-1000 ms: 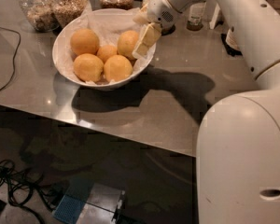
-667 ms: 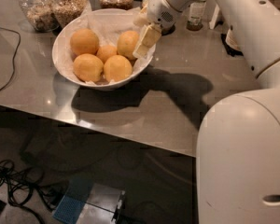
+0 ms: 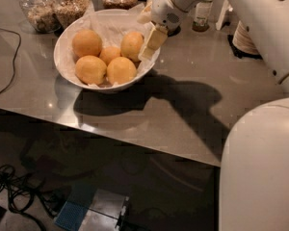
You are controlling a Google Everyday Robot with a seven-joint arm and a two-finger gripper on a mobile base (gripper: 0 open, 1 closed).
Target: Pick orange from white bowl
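Note:
The white bowl (image 3: 63,57) sits on the grey counter at the upper left, lined with crumpled white paper. Several yellow-orange oranges lie in it. The right-hand orange (image 3: 131,44) is nearest my gripper (image 3: 147,32), which hangs over the bowl's right rim. The gripper is open, one cream finger (image 3: 153,40) just right of that orange and the other behind it, holding nothing. More oranges rest at the back left (image 3: 86,42), the front left (image 3: 90,69) and the front (image 3: 121,70), with a smaller one (image 3: 110,54) in the middle.
Three glass jars (image 3: 70,5) of dry food stand behind the bowl. A small bottle (image 3: 202,13) and stacked white dishes (image 3: 242,35) are at the back right. A black cable (image 3: 9,57) runs along the left. The counter's front edge (image 3: 135,141) crosses the middle.

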